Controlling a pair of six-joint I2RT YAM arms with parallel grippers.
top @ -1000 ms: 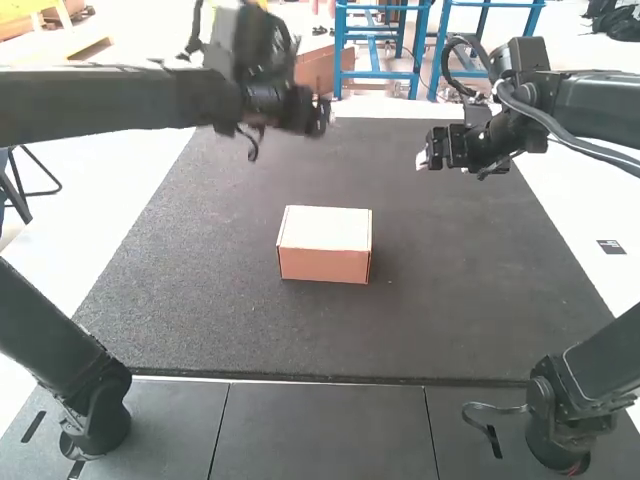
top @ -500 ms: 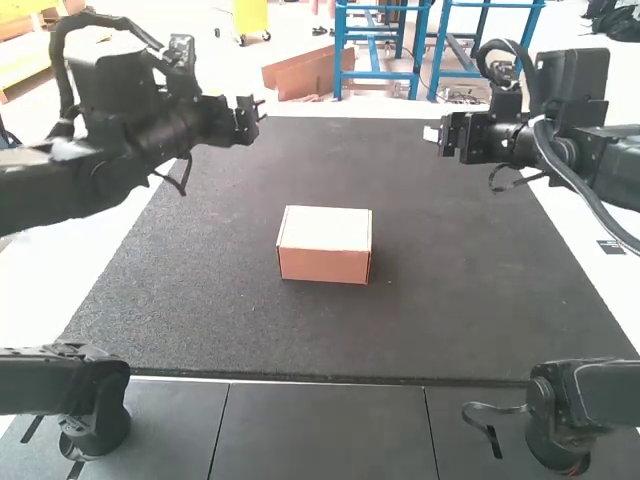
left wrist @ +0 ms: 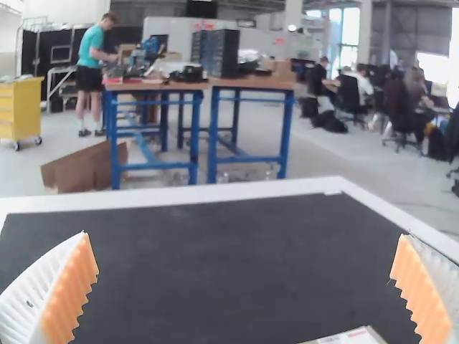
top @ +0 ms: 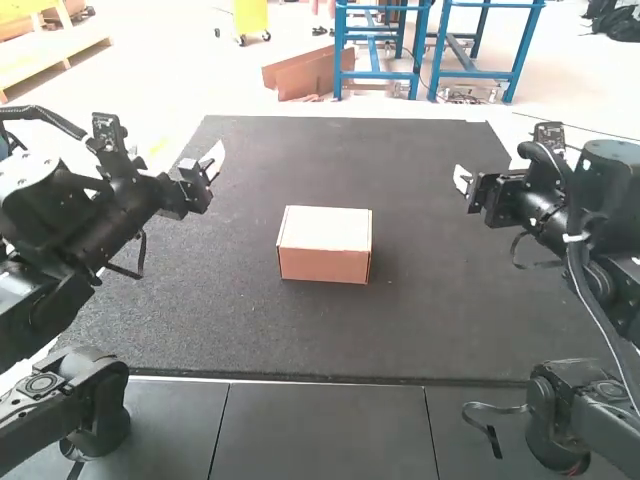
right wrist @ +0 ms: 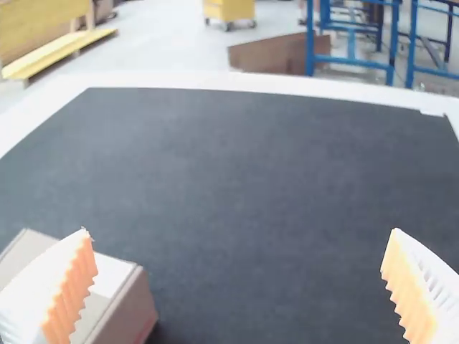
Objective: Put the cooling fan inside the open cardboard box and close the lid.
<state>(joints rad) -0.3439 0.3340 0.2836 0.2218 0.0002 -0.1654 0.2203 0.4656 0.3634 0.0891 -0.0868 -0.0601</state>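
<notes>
Black mat point(top: 420, 300) bears a closed cardboard box point(top: 325, 243); left claw point(top: 203, 166) and right claw point(top: 467, 189) gape.

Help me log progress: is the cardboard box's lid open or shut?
Shut: the cardboard box shows a flat, closed top in the high view, with no flap raised.

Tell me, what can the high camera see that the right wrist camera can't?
The high view adds the left arm and the right arm, both with jaws open. It also takes in the whole cardboard box, lid closed, in the middle of the black mat. The right wrist view adds a close look at its own orange pads, set wide apart. Both share the box and the mat, though the wrist view catches just a corner of the box, behind one pad.
</notes>
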